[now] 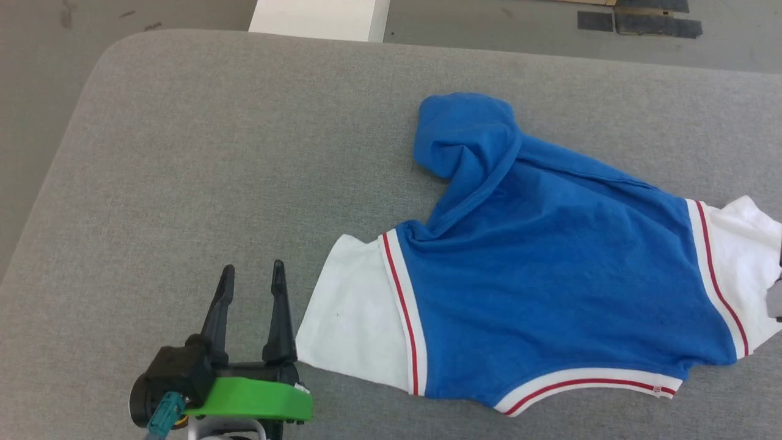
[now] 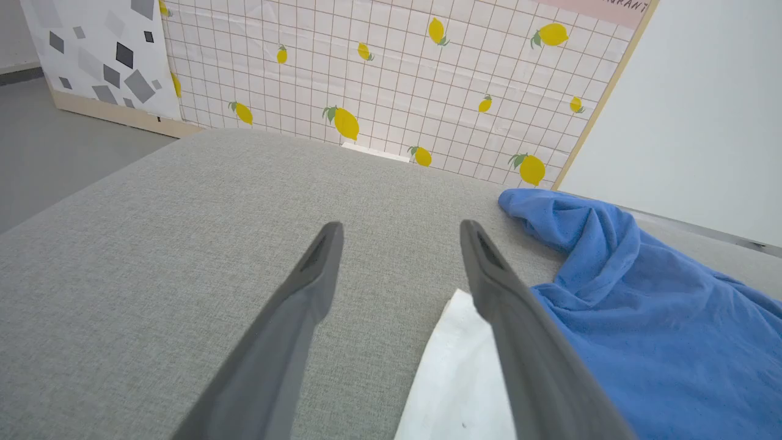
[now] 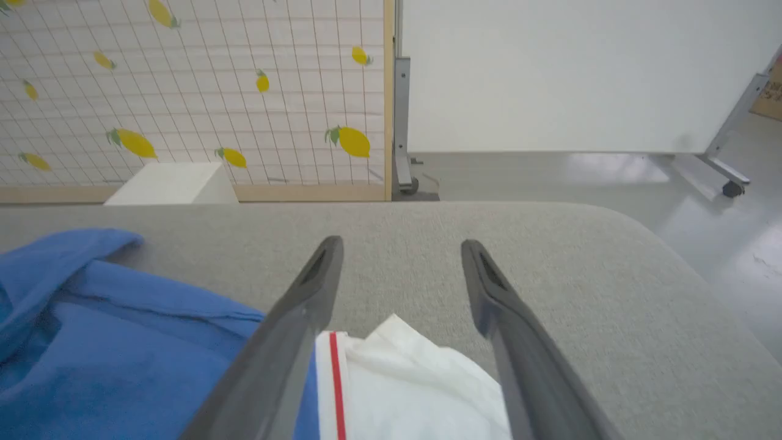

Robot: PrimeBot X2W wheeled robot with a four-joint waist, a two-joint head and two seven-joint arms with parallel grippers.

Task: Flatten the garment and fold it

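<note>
The garment (image 1: 550, 275) is laid rumpled on the grey padded table (image 1: 214, 153), right of the middle in the head view; a blue part is bunched toward the far side; the left gripper (image 1: 253, 272) is held with fingers spread, just beside one white sleeve (image 1: 351, 318); the right gripper (image 3: 400, 247) is seen spread wide over the other white sleeve (image 3: 415, 385), nothing being pinched.

The shirt (image 1: 537, 275) runs off the head view's right edge at one sleeve (image 1: 754, 244), and a grey sliver (image 1: 776, 299) there is too small to tell. The shirt's far end is folded over itself, hiding what lies under it. The left hand (image 1: 253, 272) is cut off below, and in its wrist view a finger (image 2: 519, 330) covers part of the other sleeve (image 2: 458, 379).
</note>
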